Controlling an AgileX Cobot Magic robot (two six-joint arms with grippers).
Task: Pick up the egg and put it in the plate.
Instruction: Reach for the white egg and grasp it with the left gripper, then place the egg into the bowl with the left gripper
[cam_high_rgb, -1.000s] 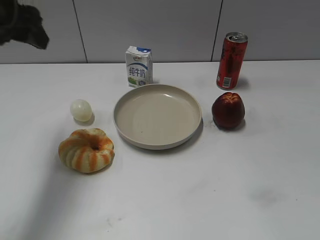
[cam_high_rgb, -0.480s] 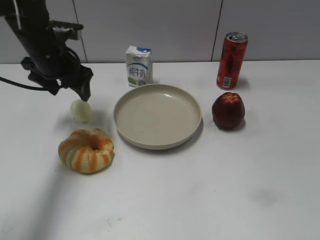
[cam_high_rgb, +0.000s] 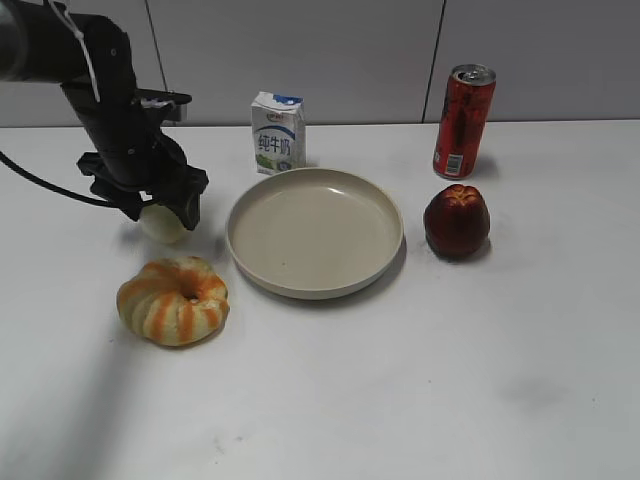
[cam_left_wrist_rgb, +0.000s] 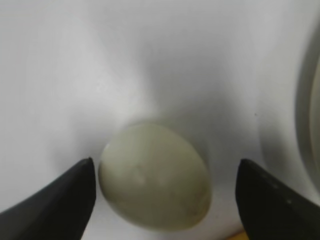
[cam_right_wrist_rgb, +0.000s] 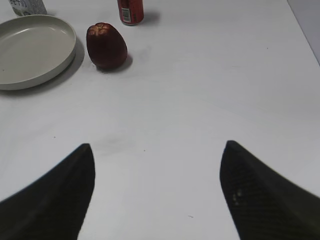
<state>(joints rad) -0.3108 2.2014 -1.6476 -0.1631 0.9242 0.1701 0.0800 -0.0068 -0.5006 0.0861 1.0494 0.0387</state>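
**Left tool down around the egg**

Left tool (cam_high_rgb: 160, 208) lowered over egg (cam_high_rgb: 160, 225) on the white worktop (cam_high_rgb: 400, 380), just left of the plate (cam_high_rgb: 315, 232). Fingers spread apart on either side of the egg in the left wrist view (cam_left_wrist_rgb: 155, 177): left fingertip (cam_left_wrist_rgb: 70, 200) right at the shell, right fingertip (cam_left_wrist_rgb: 270, 200) clear of it with a gap. Not clamped. Egg resting on the worktop, casting a soft shadow, plate rim (cam_left_wrist_rgb: 307, 115) at the right edge of that view.

Striped bun (cam_high_rgb: 173, 300) in front of the egg, near but apart. Milk carton (cam_high_rgb: 277, 132) behind the plate, red can (cam_high_rgb: 463, 121) to the far right, dark red fruit (cam_high_rgb: 457, 221) just right of the plate.

Right tool (cam_right_wrist_rgb: 157, 200) spread wide over bare worktop, holding nothing; plate (cam_right_wrist_rgb: 30, 50), fruit (cam_right_wrist_rgb: 106, 45) and can (cam_right_wrist_rgb: 130, 11) ahead in its view.
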